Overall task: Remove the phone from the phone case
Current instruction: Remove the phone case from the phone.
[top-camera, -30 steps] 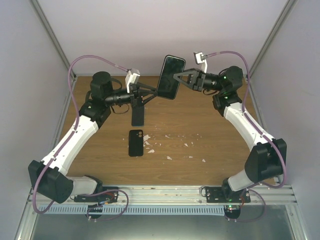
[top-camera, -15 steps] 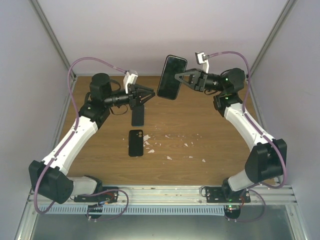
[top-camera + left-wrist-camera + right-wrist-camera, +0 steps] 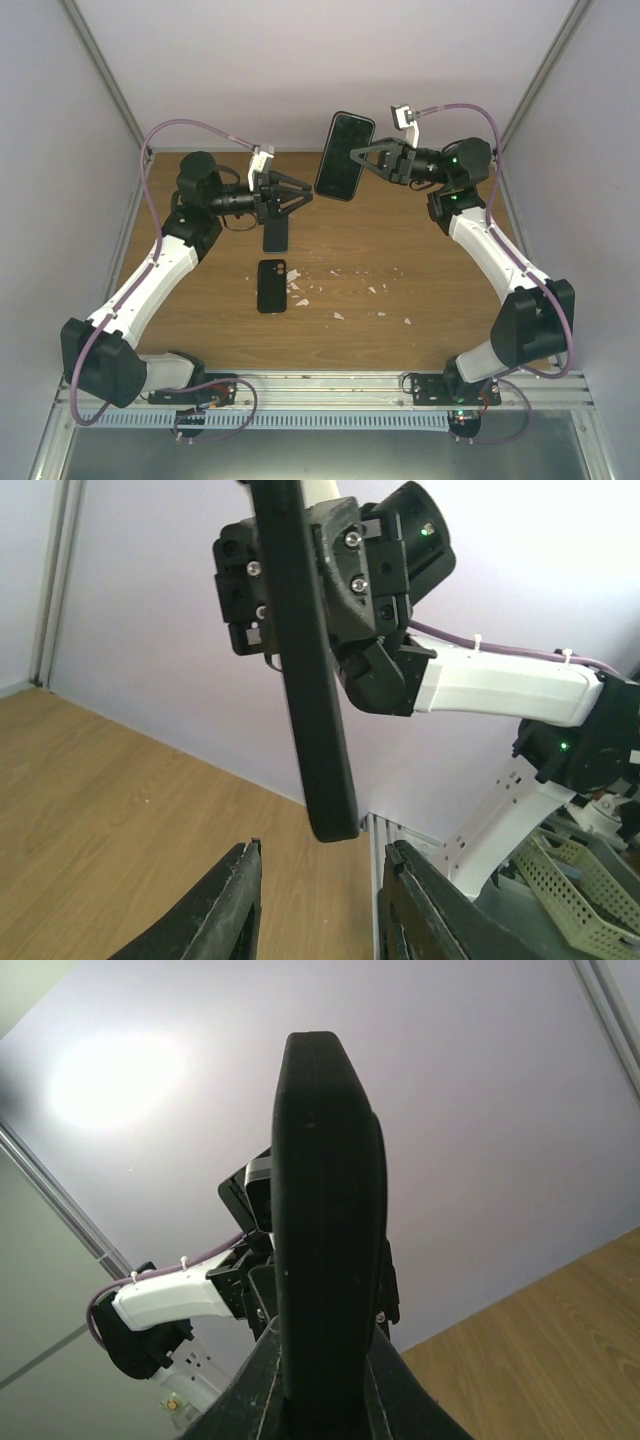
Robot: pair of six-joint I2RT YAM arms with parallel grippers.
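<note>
The right claw (image 3: 353, 158) was clenched on one edge of a single dark phone (image 3: 340, 150), held raised off the wooden surface (image 3: 420, 230) with its glossy face toward the overhead camera. The left claw (image 3: 300, 194) was released, its fingers (image 3: 228, 905) spread, just beside the phone's free end and apart from it. Two dark flat slabs lay below the left claw, one (image 3: 275, 233) directly under it and one (image 3: 271, 286) farther toward the arm bases. Several white scraps (image 3: 338, 315) lay scattered below the gap between the claws.

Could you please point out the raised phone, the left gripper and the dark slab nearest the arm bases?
raised phone (image 3: 335, 165), top view, on its screen.
left gripper (image 3: 303, 196), top view, between its fingertips.
dark slab (image 3: 271, 287), top view, middle of its flat face.
</note>
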